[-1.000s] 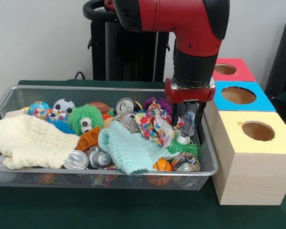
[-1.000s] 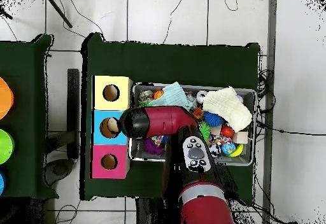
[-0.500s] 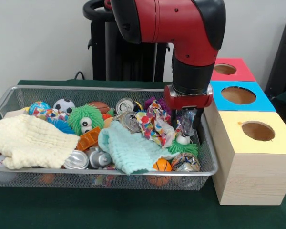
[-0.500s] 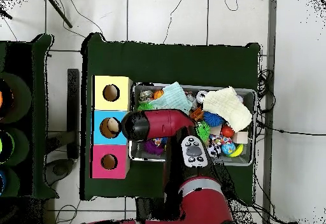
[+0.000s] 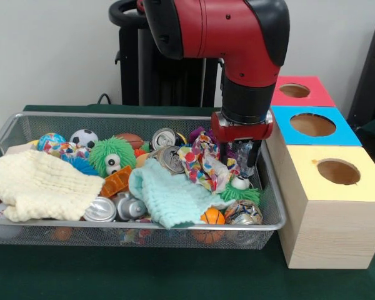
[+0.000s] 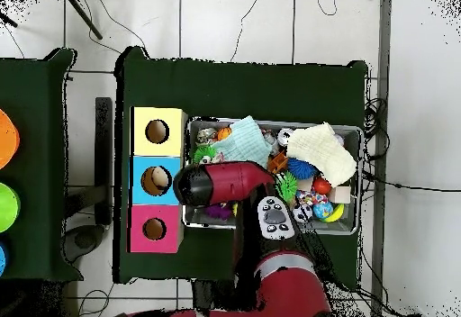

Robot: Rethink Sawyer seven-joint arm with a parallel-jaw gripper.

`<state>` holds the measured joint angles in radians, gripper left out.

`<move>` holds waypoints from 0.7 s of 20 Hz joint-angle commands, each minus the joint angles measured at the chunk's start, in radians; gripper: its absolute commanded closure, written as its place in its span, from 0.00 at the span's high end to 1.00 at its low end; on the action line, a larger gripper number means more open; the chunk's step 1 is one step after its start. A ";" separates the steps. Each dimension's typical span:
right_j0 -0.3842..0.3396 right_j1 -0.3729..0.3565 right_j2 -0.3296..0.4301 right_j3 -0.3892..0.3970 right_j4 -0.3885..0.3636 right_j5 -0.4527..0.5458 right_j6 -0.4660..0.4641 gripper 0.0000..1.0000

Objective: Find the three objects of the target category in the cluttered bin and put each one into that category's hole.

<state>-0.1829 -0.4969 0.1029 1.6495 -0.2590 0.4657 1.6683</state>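
Front view: tool point(image 5: 242, 164) hangs low at the wire bin's point(image 5: 272, 215) box-side end, open by a crinkly wrapper point(image 5: 245, 156); blue box hole point(image 5: 312, 124) lies just beside, higher.

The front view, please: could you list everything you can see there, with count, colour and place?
wire bin: one, silver mesh, on the table's left and centre
boxes with holes: three in a row right of the bin; yellow box nearest, blue box behind it, pink box farthest
cloths: cream cloth at bin's left, mint cloth in the middle, patterned cloth beside the gripper
cans: several, silver, mid-bin
green fuzzy toys: two, with eyes, one left of centre, one at bin's right end
soccer ball: one, black and white, at back
table: dark green
gripper: one, red and black, down inside bin's right end; nothing is held
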 commanded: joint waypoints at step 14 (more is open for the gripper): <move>-0.051 -0.034 0.063 0.133 -0.075 -0.101 0.047 1.00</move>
<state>-0.2065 -0.5223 0.1028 1.7262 -0.2773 0.4525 1.6683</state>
